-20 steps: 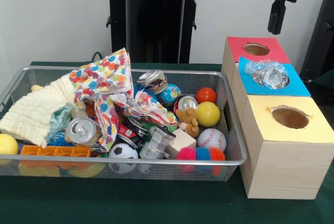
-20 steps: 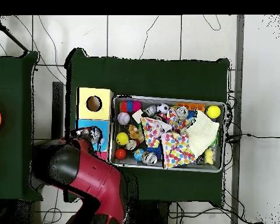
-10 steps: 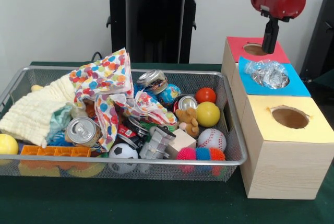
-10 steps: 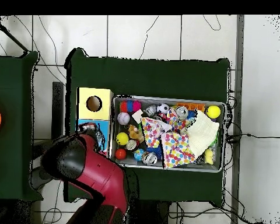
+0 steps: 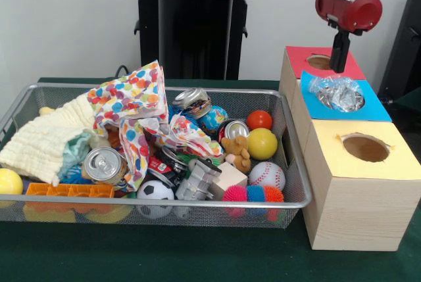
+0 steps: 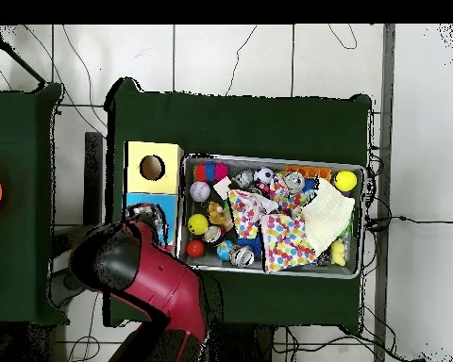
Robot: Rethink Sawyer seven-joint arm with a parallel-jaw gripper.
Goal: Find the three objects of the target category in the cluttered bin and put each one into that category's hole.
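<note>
Here the gripper (image 5: 339, 65) hangs over the row of wooden boxes beside the wire bin (image 5: 297, 198), its dark tip above the seam where the red-topped box (image 5: 348, 66) meets the blue-topped box (image 5: 375, 108). Whether its fingers are apart or together I cannot tell; nothing shows beneath it. A crumpled silvery thing (image 5: 337, 91), foil or a crushed can, sits on the blue box's hole, just camera-side of the tip, seemingly not dropped through. If cans are the target, the others remain in the bin: one can (image 5: 104, 164) at the near left by the spotted cloth (image 5: 135, 108), another can (image 5: 190, 101) tilted at the far middle, a third can (image 5: 233, 128) beside the yellow ball (image 5: 262, 143). All lie sideways across the picture from the gripper and lower, but the next reach likely goes down to the blue box's hole, to push the silvery thing in.
</note>
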